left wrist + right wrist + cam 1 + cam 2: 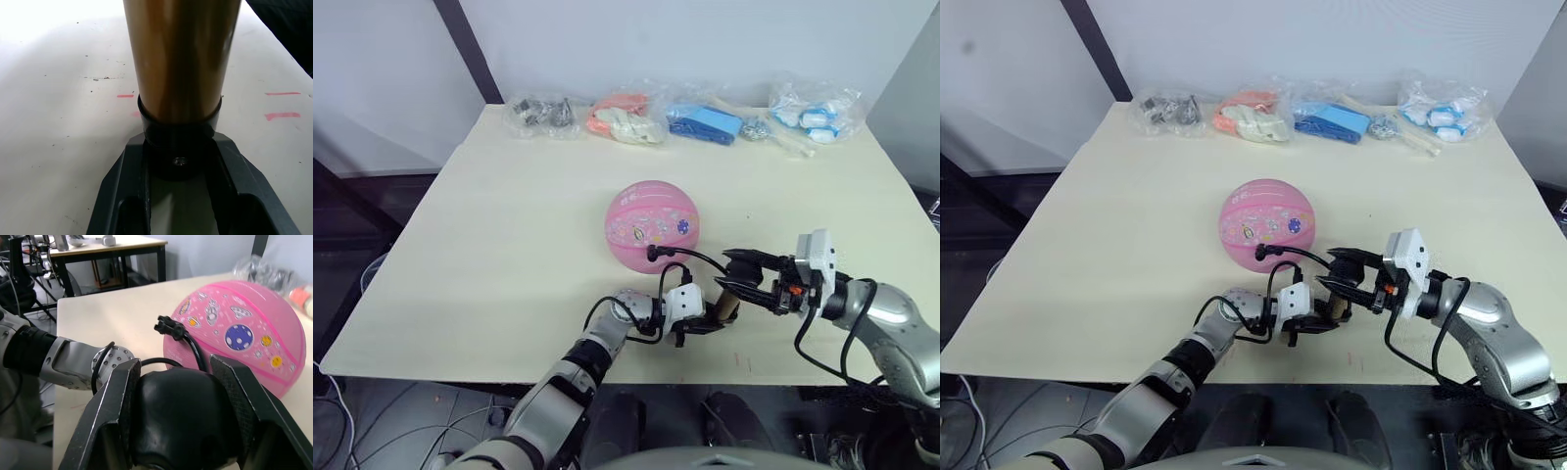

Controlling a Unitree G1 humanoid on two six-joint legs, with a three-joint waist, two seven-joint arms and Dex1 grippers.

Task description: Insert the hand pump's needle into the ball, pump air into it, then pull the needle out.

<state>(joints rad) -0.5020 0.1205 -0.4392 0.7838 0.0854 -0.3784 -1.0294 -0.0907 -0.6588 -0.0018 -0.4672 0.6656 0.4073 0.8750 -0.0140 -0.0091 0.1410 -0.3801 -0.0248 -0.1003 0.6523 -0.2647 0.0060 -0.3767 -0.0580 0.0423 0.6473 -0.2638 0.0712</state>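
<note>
The pink ball point(653, 225) with cartoon prints rests round on the middle of the pale table point(509, 245). Just in front of it, the hand pump point(726, 305) with its gold barrel point(181, 54) is held between both grippers. My left gripper point(698, 321) is shut on the pump's black lower cap point(179, 147). My right gripper point(740, 277) is shut on the black handle point(183, 416) at the other end. A thin black hose point(690, 257) loops from the pump to the black fitting point(168, 327) pressed against the ball's near side. The needle pin itself is hidden.
Several clear bags of small items line the table's far edge: grey parts point(541, 114), orange and cream pieces point(625, 117), blue pieces point(705, 123), white and blue pieces point(815, 116). The table's near edge point(509, 377) runs just under my forearms.
</note>
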